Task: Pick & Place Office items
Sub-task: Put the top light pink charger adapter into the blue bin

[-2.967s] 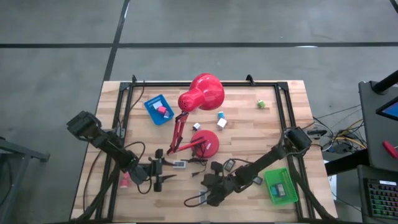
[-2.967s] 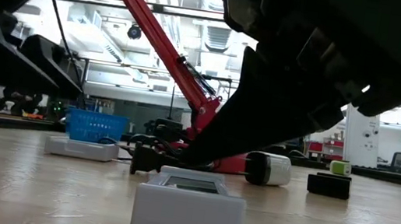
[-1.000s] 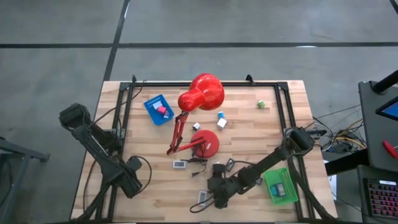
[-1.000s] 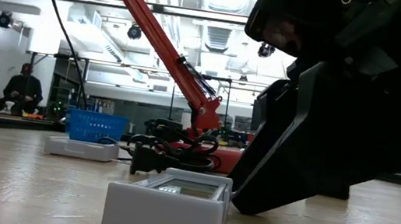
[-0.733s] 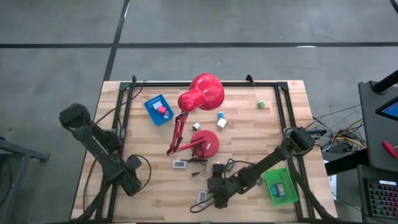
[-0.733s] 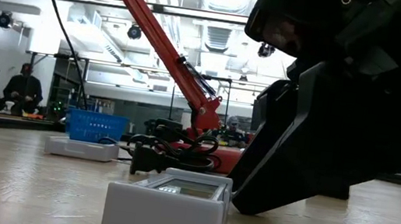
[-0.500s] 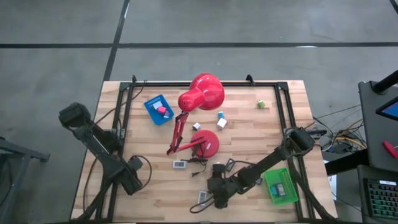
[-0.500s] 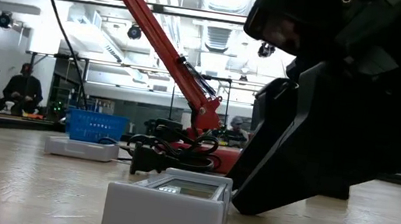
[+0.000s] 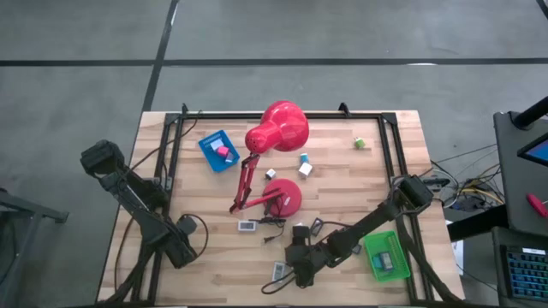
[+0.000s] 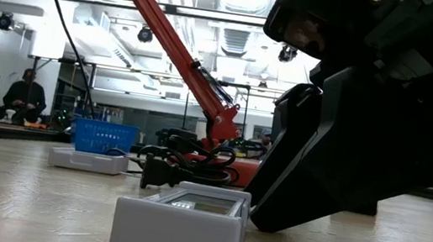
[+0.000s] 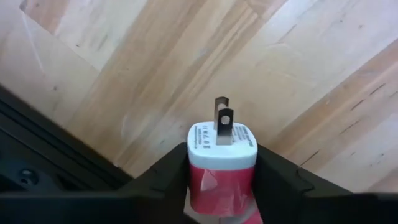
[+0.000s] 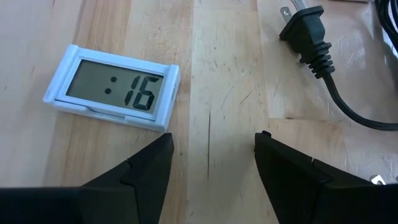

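A pink charger plug with a white face and two metal prongs sits between the fingers of my left gripper, near the table's left front; the high view hides the plug under the wrist. My right gripper is open low over the bare wood at the front middle. One of its fingers stands right beside a small white digital clock, which lies flat on the table. Whether that finger touches the clock I cannot tell. A second white clock lies flat farther back. My left gripper pinches the pink body of the plug between its two fingers, one on each side, just behind the white face. The prongs stick out across the fingers, toward the wrist camera's side. Whether the plug is clear of the table I cannot tell.
The red desk lamp stands mid-table on its round base; its black cord plug lies near my right gripper. A blue tray with a pink block is at the back left, a green tray at the front right. Small blocks and a green one lie farther back.
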{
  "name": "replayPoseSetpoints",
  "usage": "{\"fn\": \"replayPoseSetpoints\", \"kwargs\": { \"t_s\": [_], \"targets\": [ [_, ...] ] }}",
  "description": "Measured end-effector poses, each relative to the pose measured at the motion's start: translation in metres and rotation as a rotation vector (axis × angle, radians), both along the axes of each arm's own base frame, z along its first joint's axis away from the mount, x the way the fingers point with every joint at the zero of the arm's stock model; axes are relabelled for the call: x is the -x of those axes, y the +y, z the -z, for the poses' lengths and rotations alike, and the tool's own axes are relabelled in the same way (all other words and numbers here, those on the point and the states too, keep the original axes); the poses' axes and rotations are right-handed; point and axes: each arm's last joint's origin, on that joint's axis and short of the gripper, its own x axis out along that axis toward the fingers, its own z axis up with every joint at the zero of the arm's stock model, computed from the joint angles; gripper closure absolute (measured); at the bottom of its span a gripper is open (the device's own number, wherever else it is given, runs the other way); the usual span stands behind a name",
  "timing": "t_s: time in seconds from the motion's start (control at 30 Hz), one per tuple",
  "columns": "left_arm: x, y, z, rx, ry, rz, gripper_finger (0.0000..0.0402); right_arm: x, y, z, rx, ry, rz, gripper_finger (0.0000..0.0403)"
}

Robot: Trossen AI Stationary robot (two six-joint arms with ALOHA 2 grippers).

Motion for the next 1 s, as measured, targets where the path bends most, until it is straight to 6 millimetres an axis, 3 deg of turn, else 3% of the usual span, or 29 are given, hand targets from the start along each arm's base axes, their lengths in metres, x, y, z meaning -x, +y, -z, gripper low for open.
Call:
{"fn": "replayPoseSetpoints", "kwargs": {
  "t_s": [0.07,0.53,1.0],
  "targets": [
    [0.000,0.001,0.000,-0.009,0.001,0.001,0.0271,0.000,0.000,0.000,-0.001,-0.002,0.000,0.0179],
    [0.000,0.002,-0.001,-0.039,-0.034,0.076,0.0272,-0.001,0.000,-0.001,-0.002,-0.013,0.004,0.0179],
    [-0.012,-0.003,-0.029,-0.237,-0.463,0.249,0.0272,-0.002,0.001,-0.001,-0.001,-0.034,-0.003,0.0179]
  ]
}}
